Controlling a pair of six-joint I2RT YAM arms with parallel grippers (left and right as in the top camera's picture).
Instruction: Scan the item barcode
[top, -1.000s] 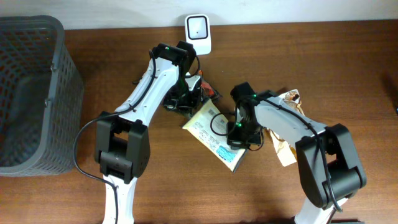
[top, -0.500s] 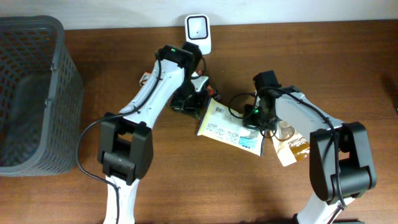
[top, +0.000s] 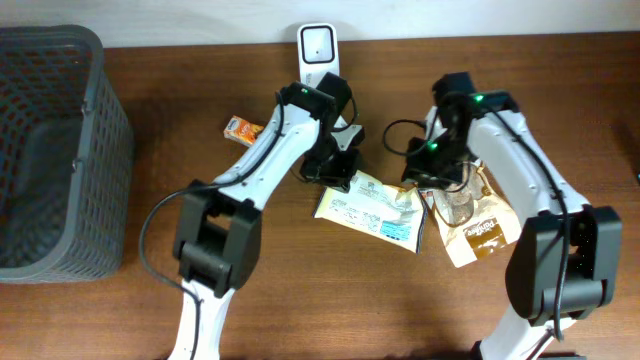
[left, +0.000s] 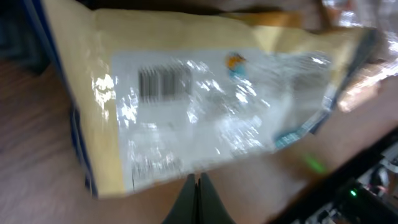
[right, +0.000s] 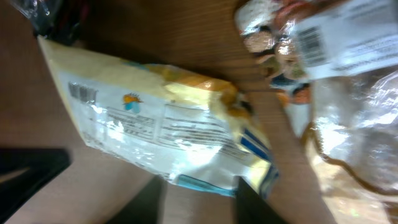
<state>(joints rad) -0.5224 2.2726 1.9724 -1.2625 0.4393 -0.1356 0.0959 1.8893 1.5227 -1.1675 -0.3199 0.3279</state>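
Observation:
The item, a yellow-and-white packet (top: 372, 210), lies flat on the table with its printed side up. In the left wrist view its barcode (left: 163, 84) shows near the packet's (left: 205, 106) left end. My left gripper (top: 340, 172) (left: 199, 182) is shut and empty at the packet's upper left edge. At the packet's right end my right gripper (top: 432, 176) (right: 202, 190) stands open, and the packet's (right: 161, 124) blue edge lies just beyond its tips. The white scanner (top: 318, 50) stands at the back wall.
A brown snack packet (top: 478, 228) (right: 354, 124) lies right of the item, partly under the right arm. A small orange packet (top: 243, 129) sits behind the left arm. A grey basket (top: 95, 90) fills the left end of the table.
My right gripper opened and let go of the packet, then drew back to the upper right. The packet swung round and moved right. My left arm followed it to the right.

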